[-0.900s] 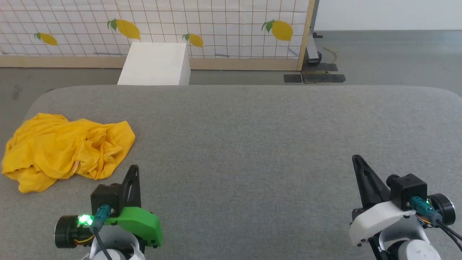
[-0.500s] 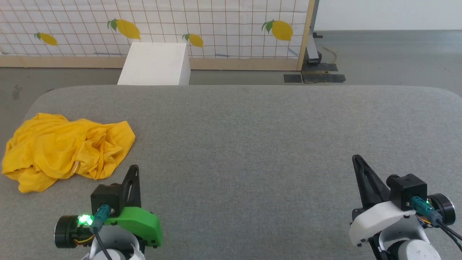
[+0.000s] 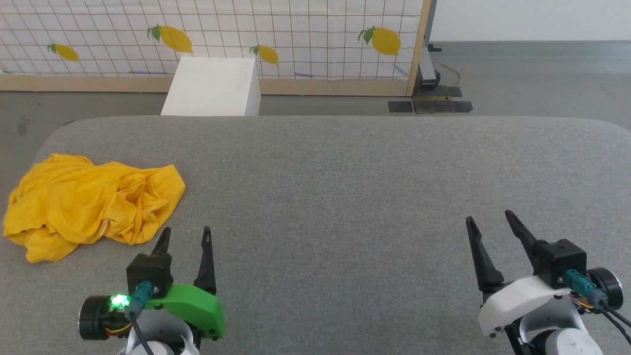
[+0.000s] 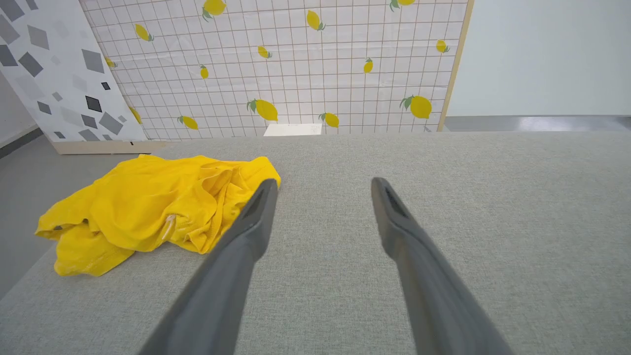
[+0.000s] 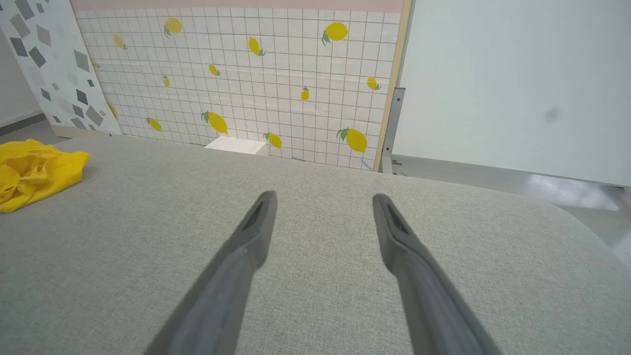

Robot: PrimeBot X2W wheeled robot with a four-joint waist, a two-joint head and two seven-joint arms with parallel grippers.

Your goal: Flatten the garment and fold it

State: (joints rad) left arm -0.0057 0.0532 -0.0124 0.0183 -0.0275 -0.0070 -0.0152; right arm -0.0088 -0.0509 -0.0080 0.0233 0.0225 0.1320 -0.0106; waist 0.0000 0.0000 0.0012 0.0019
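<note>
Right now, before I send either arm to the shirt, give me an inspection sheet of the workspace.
Surface: grey fabric table, flat, rounded far corners.
Job's things: garment, yellow, crumpled in a heap at the table's left end; not flattened, not folded.
Clutter: nothing seen.
Grippers: left gripper open, holding nothing, close to the garment's near right edge; right gripper open, holding nothing, over bare table far from the garment.
Cables: left wrist cable and right wrist cable, teal plugs, both lying close to their wrists.
Surroundings: lemon-print panel, white box before it, grey floor.
</note>
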